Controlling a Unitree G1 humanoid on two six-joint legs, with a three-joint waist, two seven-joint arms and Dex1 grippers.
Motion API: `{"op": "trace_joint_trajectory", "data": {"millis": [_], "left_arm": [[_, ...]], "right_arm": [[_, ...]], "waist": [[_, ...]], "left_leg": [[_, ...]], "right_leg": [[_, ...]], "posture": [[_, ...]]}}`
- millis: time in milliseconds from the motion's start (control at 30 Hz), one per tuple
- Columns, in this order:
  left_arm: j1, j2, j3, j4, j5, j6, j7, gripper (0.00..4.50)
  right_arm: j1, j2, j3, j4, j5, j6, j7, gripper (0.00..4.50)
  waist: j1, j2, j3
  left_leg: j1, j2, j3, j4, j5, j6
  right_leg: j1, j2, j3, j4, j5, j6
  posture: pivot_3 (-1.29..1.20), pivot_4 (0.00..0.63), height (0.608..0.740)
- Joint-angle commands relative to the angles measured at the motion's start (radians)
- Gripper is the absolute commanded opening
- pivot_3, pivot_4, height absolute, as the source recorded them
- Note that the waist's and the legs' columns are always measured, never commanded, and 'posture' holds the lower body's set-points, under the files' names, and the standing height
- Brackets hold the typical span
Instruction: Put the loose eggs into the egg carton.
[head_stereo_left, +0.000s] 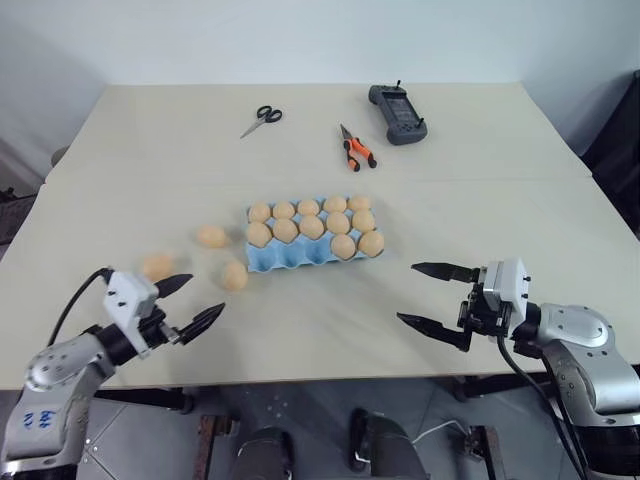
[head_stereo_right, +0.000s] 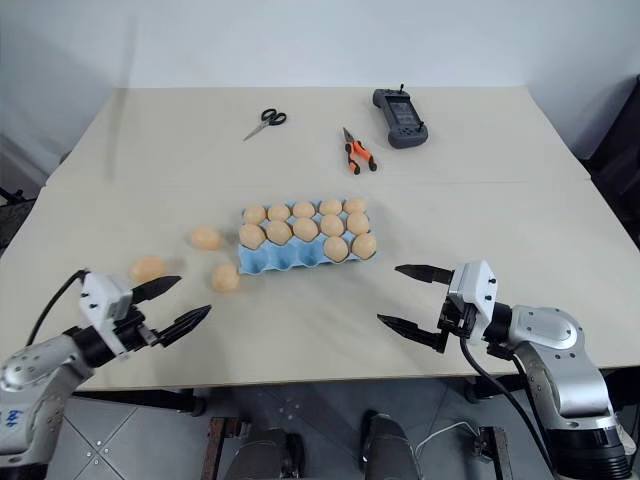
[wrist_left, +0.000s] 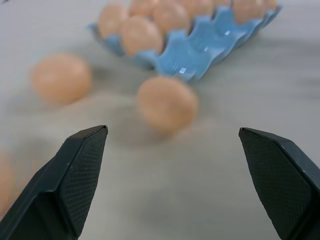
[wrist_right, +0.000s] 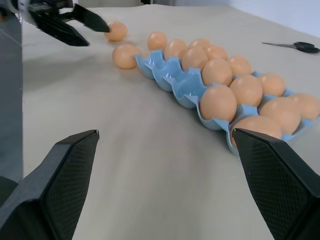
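The light blue egg carton (head_stereo_left: 291, 259) lies at the table's middle with several pale orange eggs in its two far rows; its near row of cups is bare except for two eggs at the right end. Three loose eggs lie on the table to its left: one (head_stereo_left: 211, 236) beside the carton's left end, one (head_stereo_left: 235, 276) by its near left corner, one (head_stereo_left: 158, 266) further left. My left gripper (head_stereo_left: 206, 293) hovers open just short of the nearest loose egg (wrist_left: 167, 102), pointing at it, nothing between its fingers. At the near right, apart from the carton (wrist_right: 175, 82), my right gripper (head_stereo_left: 406, 292) stands open and empty.
Scissors (head_stereo_left: 262, 119), orange-handled pliers (head_stereo_left: 356, 148) and a dark handheld controller (head_stereo_left: 398, 113) lie at the far side of the table. Bare tabletop stretches between the carton and the near edge. A seam runs across the table behind the carton.
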Motion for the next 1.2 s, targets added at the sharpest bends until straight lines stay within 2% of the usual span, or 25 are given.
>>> {"op": "trace_joint_trajectory", "data": {"millis": [33, 300, 400, 567, 633, 767, 933, 1067, 1200], "left_arm": [[-0.075, -0.029, -0.066, 0.049, 0.08, -0.017, 0.072, 4.5], [-0.151, -0.064, -0.151, 0.162, 0.157, -0.036, 0.107, 4.5], [-0.145, -0.06, -0.147, 0.164, 0.158, -0.044, 0.1, 3.91], [-0.141, -0.041, -0.097, 0.159, 0.126, -0.072, 0.072, 2.32], [-0.14, -0.029, -0.083, 0.133, 0.092, -0.073, 0.029, 1.87], [-0.139, 0.007, -0.071, 0.079, 0.032, -0.062, -0.056, 1.87], [-0.253, 0.051, -0.137, 0.037, -0.036, 0.021, -0.167, 1.87], [-0.494, -0.066, -0.33, 0.226, 0.066, -0.021, -0.213, 1.87], [-0.588, -0.105, -0.409, 0.34, 0.134, -0.066, -0.24, 1.87]], "right_arm": [[0.008, -0.007, -0.003, -0.061, 0.022, 0.004, -0.007, 4.47], [-0.01, 0.03, 0.058, -0.098, 0.031, 0.001, -0.016, 4.47], [-0.021, 0.038, 0.062, -0.095, 0.028, -0.006, -0.018, 4.5], [-0.026, 0.038, 0.066, -0.084, 0.023, -0.008, -0.021, 4.5], [-0.023, 0.035, 0.065, -0.085, 0.023, -0.004, -0.024, 4.5], [-0.014, 0.028, 0.061, -0.088, 0.024, 0.005, -0.03, 4.5], [-0.004, 0.019, 0.056, -0.094, 0.023, 0.018, -0.043, 4.5], [-0.008, 0.021, 0.057, -0.097, 0.012, 0.021, -0.071, 4.5], [-0.007, 0.019, 0.059, -0.112, 0.011, 0.025, -0.089, 4.5]], "waist": [[-0.001, 0.0, 0.0], [-0.001, 0.0, 0.0], [-0.001, 0.0, 0.0], [-0.001, 0.0, 0.0], [-0.002, 0.0, 0.0], [-0.002, 0.0, 0.0], [0.008, 0.0, 0.0], [0.026, 0.0, 0.0], [0.008, -0.001, 0.0]], "left_leg": [[0.0, 0.0, 0.001, 0.0, 0.0, 0.0], [0.001, 0.001, 0.002, 0.0, 0.0, 0.0], [0.0, 0.001, 0.002, 0.0, -0.001, 0.0], [0.0, 0.001, 0.002, 0.0, -0.001, 0.001], [0.0, 0.001, 0.002, 0.0, -0.001, 0.001], [0.0, 0.001, 0.002, 0.0, -0.001, 0.001], [0.0, 0.001, 0.002, 0.001, -0.001, 0.0], [-0.001, -0.002, 0.003, 0.003, 0.001, 0.002], [-0.002, -0.005, 0.006, 0.005, 0.001, 0.003]], "right_leg": [[0.0, 0.0, 0.0, 0.001, 0.0, 0.0], [0.0, 0.001, -0.002, 0.003, 0.0, 0.0], [0.0, 0.0, -0.002, 0.003, 0.0, 0.0], [-0.001, 0.0, -0.002, 0.003, 0.0, 0.0], [-0.001, 0.0, -0.003, 0.003, 0.0, 0.0], [-0.001, 0.0, -0.002, 0.003, 0.0, 0.0], [-0.001, 0.0, -0.003, 0.003, 0.0, 0.0], [0.0, -0.001, -0.002, 0.002, 0.001, 0.001], [0.0, 0.0, -0.002, 0.001, 0.002, 0.003]], "posture": [[0.0, 0.15, 0.74], [0.0, 0.15, 0.74], [0.0, 0.15, 0.74], [0.0, 0.15, 0.74], [0.0, 0.15, 0.74], [0.0, 0.15, 0.74], [0.0, 0.15, 0.74], [0.0, 0.15, 0.74], [0.0, 0.15, 0.74]]}}
